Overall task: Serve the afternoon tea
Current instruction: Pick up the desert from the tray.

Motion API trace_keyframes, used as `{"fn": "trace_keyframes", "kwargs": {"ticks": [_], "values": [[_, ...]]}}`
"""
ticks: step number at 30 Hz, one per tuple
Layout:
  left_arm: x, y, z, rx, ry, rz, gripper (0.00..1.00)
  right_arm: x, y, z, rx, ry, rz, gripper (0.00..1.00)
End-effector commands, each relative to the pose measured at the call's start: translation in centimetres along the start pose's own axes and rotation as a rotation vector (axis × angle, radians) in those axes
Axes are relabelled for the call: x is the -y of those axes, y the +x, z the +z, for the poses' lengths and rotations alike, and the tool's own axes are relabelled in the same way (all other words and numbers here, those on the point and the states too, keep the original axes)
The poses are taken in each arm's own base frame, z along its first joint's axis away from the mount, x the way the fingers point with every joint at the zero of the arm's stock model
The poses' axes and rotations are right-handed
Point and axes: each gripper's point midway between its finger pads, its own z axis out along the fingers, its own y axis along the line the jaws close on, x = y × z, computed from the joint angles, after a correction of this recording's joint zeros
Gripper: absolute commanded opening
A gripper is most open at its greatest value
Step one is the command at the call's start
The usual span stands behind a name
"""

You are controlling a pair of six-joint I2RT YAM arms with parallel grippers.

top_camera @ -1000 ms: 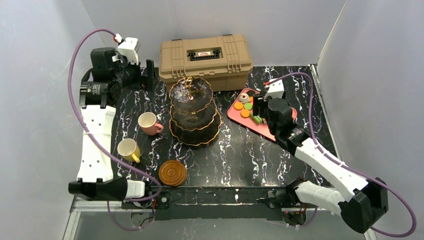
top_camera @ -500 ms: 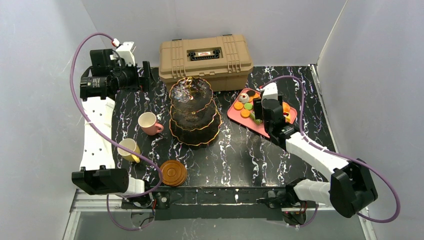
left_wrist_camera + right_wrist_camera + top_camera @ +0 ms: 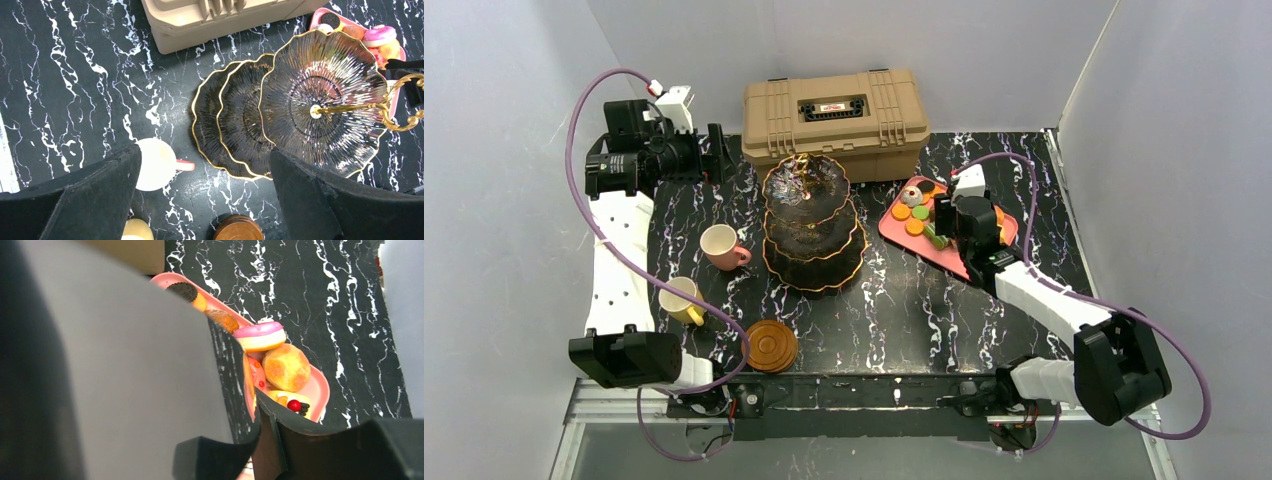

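Pastries (image 3: 286, 367) in pink tray (image 3: 318, 389), right tool (image 3: 940, 225) over them, grip unclear, left tool (image 3: 205, 165) wide

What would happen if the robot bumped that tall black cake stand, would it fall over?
Probably it would wobble, not fall: the three-tier stand has its widest plate at the bottom. A push up near the gold handle seems likelier to tip it, since one thin post carries every tier. The shiny ribbed plates look glassy, so perhaps breakable and slippery.
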Motion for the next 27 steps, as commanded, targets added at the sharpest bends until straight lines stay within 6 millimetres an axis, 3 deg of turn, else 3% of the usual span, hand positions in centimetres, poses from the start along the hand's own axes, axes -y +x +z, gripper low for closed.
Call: {"fn": "trace_keyframes", "kwargs": {"ticks": [1, 6, 13, 20, 27], "values": [[0.9, -0.1, -1.0, 0.021, 0.037, 0.011, 0.98, -0.6, -1.7, 0.5, 0.076, -0.029, 0.058, 0.67], [1.1, -0.4, -1.4, 0.035, 0.041, 0.024, 0.98, -0.4, -0.9, 0.9, 0.057, -0.013, 0.046, 0.65], [1.2, -0.1, -1.5, 0.032, 0.046, 0.026, 0.98, 1.1, -0.8, 1.1, 0.068, 0.037, 0.062, 0.55], [1.6, -0.4, -1.9, 0.048, 0.052, 0.036, 0.98, 0.0, -0.3, 1.9, 0.054, -0.009, 0.059, 0.53], [1.5, -0.3, -2.2, 0.054, 0.044, 0.048, 0.98, -0.4, -1.0, 2.2, 0.052, -0.027, 0.064, 0.34]]}}
